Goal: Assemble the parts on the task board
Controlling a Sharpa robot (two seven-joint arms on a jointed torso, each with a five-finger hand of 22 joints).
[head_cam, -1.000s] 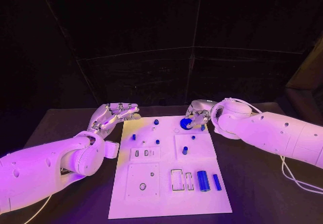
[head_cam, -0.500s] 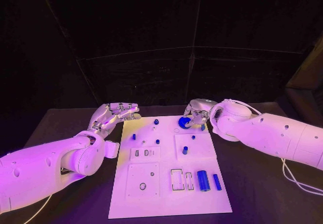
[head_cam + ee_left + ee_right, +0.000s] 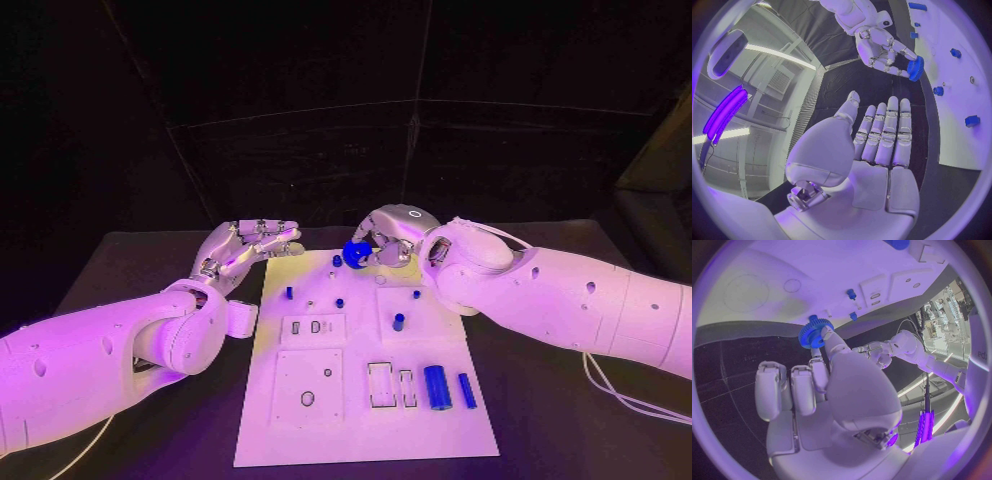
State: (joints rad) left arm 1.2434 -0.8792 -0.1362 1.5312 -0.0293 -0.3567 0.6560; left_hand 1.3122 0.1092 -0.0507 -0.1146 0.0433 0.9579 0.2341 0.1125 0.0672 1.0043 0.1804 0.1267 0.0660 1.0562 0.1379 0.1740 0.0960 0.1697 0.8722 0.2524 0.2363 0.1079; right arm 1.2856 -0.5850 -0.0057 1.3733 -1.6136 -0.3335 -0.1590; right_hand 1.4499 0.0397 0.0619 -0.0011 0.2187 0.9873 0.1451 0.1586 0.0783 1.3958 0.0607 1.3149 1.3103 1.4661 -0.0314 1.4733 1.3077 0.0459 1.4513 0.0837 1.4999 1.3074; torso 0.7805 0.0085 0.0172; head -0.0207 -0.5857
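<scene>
Right arm [image 3: 577,300] has swung leftward across the frame over the last second; its hand [image 3: 387,232] now sits at upper centre of the head view, over the far edge of the task board [image 3: 361,420], where before it hung over the board's upper right corner. Head camera unchanged; the board and left arm hold their places.

Blue gear [image 3: 356,253] went with the right hand. It is pinched at the fingertips, clear in the right wrist view [image 3: 816,335] and again in the left wrist view [image 3: 914,65]. It now hangs just above the small blue peg [image 3: 336,261] at the board's upper middle. Judgement: the gear is being carried toward a seat in that upper row, insertion not yet made.

Left hand [image 3: 248,246] at upper left of the board, off its edge, over the counter [image 3: 130,270]; fingers straight and slightly apart, holding nothing.

Board recesses, lower half: the rectangular pockets at lower centre [image 3: 379,385] look unfilled; two blue cylinders, one thick [image 3: 436,387] and one thin [image 3: 464,390], lie beside them at lower right. The round hole at lower left [image 3: 306,399] also looks unfilled. Small blue pegs [image 3: 287,293] stand in the mid-board rows.
</scene>
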